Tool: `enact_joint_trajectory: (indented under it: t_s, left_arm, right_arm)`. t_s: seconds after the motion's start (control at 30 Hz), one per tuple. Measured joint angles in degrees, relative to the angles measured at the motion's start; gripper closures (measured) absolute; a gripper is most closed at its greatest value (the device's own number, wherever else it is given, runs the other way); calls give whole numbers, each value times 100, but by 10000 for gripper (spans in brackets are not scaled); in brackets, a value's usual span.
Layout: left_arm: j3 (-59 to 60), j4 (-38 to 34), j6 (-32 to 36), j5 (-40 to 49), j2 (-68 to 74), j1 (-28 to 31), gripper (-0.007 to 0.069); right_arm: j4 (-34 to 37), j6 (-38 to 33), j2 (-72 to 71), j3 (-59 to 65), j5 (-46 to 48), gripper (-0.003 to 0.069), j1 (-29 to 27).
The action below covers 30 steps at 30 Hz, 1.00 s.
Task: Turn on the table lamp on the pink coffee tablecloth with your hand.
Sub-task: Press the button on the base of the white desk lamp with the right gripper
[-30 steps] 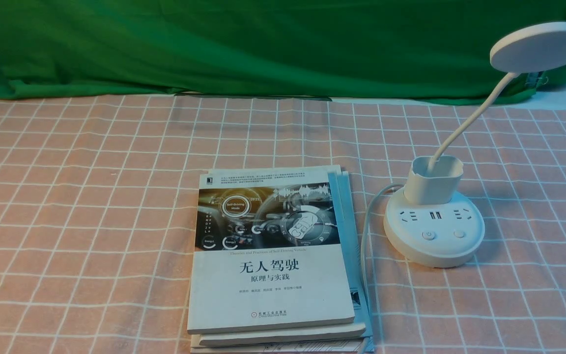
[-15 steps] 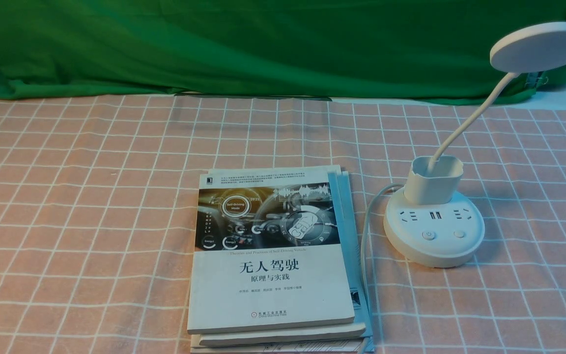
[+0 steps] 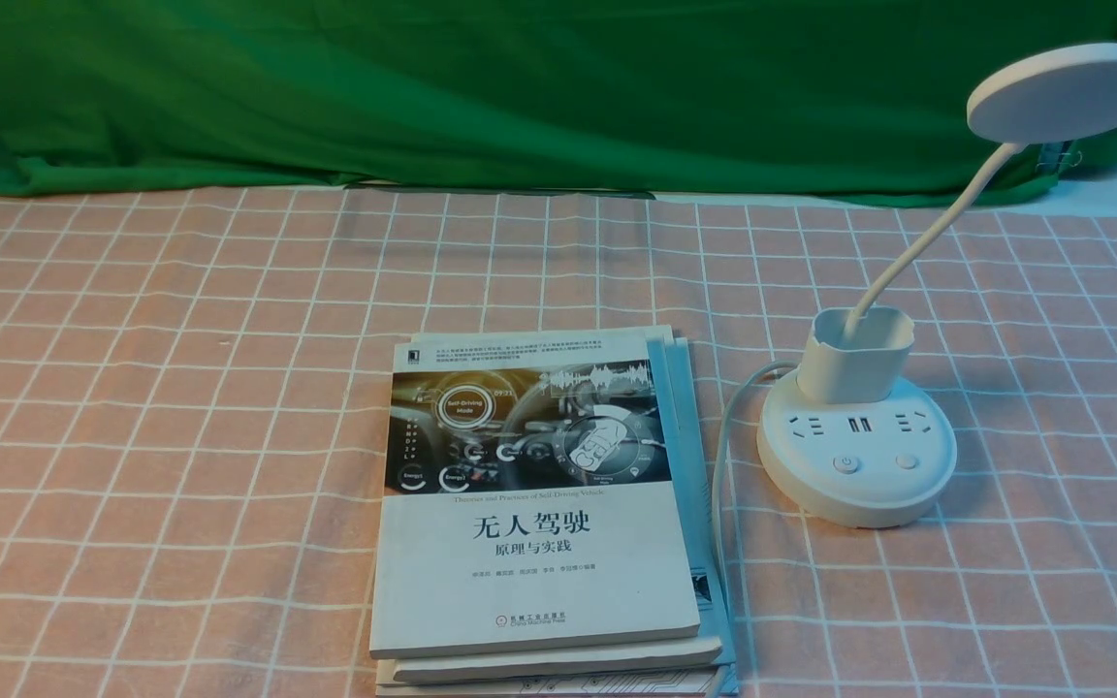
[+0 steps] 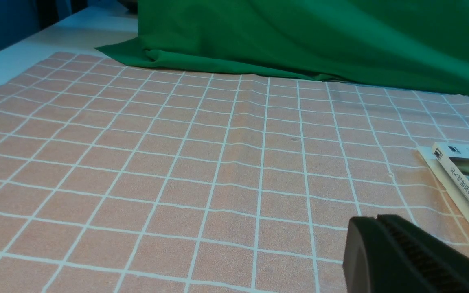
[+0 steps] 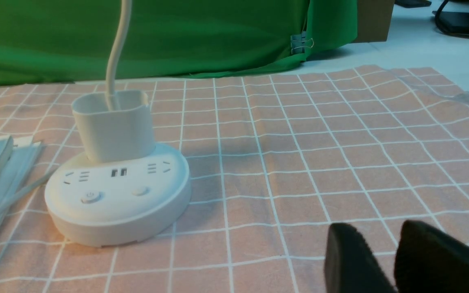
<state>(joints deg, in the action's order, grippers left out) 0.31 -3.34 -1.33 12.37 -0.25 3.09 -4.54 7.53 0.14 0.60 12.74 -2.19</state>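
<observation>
A stack of books (image 3: 534, 504), a self-driving textbook on top, lies well in front of the draped green backdrop cloth (image 3: 539, 87), which has a binder clip (image 5: 301, 42) on its right edge.

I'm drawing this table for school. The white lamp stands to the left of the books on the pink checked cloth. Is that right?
Not quite. The table lamp stands to the right of the books, not the left. It is on the pink checked cloth, as you said. The front view shows it.
</observation>
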Motion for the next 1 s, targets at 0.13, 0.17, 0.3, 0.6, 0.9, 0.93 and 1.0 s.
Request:
enact_joint_trajectory:
  t_s: [0.13, 0.17, 0.3, 0.6, 0.9, 0.93, 1.0]
  left_arm:
    - [0, 0, 0, 0, 0, 0, 603]
    - [0, 0, 0, 0, 0, 0, 603]
    - [0, 0, 0, -5, 0, 0, 603]
    - [0, 0, 0, -11, 0, 0, 603]
    - [0, 0, 0, -11, 0, 0, 603]
    - [0, 0, 0, -11, 0, 0, 603]
    - [0, 0, 0, -11, 0, 0, 603]
  right_arm:
    - [0, 221, 0, 0, 0, 419, 0]
    - [0, 401, 0, 0, 0, 419, 0]
    - [5, 2048, 0, 0, -6, 419, 0]
    - [-126, 6456, 0, 0, -25, 419, 0]
    - [-657, 5119, 0, 0, -536, 419, 0]
    - [-663, 4928, 0, 0, -723, 419, 0]
    - [-673, 4650, 22, 0, -1166, 423, 0]
